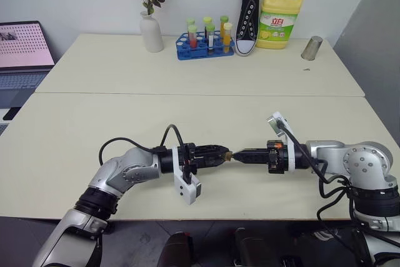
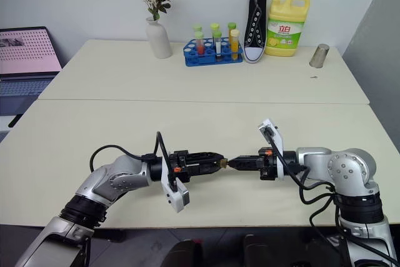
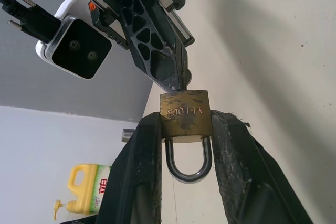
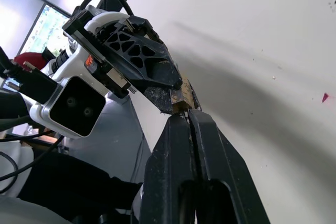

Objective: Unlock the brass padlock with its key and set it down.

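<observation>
Left hand (image 3: pixel 185 145) pinches the brass padlock (image 3: pixel 185 113) by its flat sides between two black ribbed fingers; curved steel shackle (image 3: pixel 189 162) closed. Lock held in the air above the matte cream surface (image 1: pixel 94 129), near its front edge. Right hand (image 4: pixel 185 116) pressed together, tips meeting the lock's underside; key hidden between them. Farther back: blue tube rack (image 1: pixel 203 48), white ceramic vase (image 1: pixel 150 32), black sneaker (image 1: pixel 249 12), yellow plastic jug (image 1: pixel 280 17), metal cup (image 1: pixel 311 48).
</observation>
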You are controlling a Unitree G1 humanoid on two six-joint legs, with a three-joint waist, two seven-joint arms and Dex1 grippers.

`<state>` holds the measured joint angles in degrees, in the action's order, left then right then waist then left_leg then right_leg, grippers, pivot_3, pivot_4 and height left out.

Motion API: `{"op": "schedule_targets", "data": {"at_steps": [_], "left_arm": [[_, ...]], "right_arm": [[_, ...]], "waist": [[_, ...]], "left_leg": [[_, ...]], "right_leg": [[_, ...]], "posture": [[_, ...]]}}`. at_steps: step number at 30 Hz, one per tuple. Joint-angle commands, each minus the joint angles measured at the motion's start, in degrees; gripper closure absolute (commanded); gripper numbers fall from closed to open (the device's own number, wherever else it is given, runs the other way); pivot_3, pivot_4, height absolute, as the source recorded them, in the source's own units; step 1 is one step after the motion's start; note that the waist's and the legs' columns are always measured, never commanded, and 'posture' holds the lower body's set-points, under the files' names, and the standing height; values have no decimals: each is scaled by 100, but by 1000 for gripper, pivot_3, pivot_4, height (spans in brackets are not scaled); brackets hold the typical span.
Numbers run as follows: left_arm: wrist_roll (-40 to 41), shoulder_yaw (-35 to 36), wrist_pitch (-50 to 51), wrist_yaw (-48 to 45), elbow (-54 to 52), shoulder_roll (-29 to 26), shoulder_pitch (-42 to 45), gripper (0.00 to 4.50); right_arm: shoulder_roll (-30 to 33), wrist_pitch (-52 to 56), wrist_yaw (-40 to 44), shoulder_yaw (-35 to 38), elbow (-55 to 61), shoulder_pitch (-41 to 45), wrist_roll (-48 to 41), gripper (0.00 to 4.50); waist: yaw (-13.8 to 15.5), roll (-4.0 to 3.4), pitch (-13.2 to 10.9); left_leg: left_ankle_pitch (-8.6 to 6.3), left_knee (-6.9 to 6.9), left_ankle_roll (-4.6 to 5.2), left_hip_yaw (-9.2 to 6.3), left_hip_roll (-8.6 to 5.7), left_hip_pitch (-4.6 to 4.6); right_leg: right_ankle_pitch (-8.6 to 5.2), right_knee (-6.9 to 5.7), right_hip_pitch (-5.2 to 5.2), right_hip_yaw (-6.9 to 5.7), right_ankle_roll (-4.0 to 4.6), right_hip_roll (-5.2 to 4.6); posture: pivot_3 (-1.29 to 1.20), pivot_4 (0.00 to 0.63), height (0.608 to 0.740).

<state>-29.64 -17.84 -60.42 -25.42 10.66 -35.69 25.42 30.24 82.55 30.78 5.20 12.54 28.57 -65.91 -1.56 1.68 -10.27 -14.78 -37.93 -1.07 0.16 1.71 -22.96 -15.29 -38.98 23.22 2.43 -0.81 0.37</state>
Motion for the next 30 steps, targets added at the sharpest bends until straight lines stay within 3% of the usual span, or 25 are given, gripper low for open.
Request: {"op": "schedule_targets", "data": {"at_steps": [1,13,27,30], "left_arm": [[16,102,-84,140,-416,-64,-97,3529],[-129,118,3,225,-618,-75,-241,3529],[-155,116,60,270,-558,-61,-256,3529],[-83,130,145,248,-530,-63,-272,3529]], "right_arm": [[-178,554,-207,190,-361,299,-338,4500],[-444,995,-808,316,-1038,646,-741,4500],[-500,908,-1031,264,-702,584,-868,4500],[-287,597,-730,52,-151,388,-614,3929]], "waist": [[-13,0,0],[-14,-1,0],[-15,-2,0],[-14,-2,0]], "left_leg": [[0,0,0,0,0,0],[0,1,1,1,0,-2],[0,2,1,0,1,-3],[0,3,1,0,1,-3]], "right_leg": [[0,0,0,1,0,0],[0,1,1,0,0,-1],[-1,0,2,0,-1,0],[-1,0,3,-1,-1,0]], "posture": [[0,150,740],[0,150,740],[0,150,740],[0,150,740]]}}
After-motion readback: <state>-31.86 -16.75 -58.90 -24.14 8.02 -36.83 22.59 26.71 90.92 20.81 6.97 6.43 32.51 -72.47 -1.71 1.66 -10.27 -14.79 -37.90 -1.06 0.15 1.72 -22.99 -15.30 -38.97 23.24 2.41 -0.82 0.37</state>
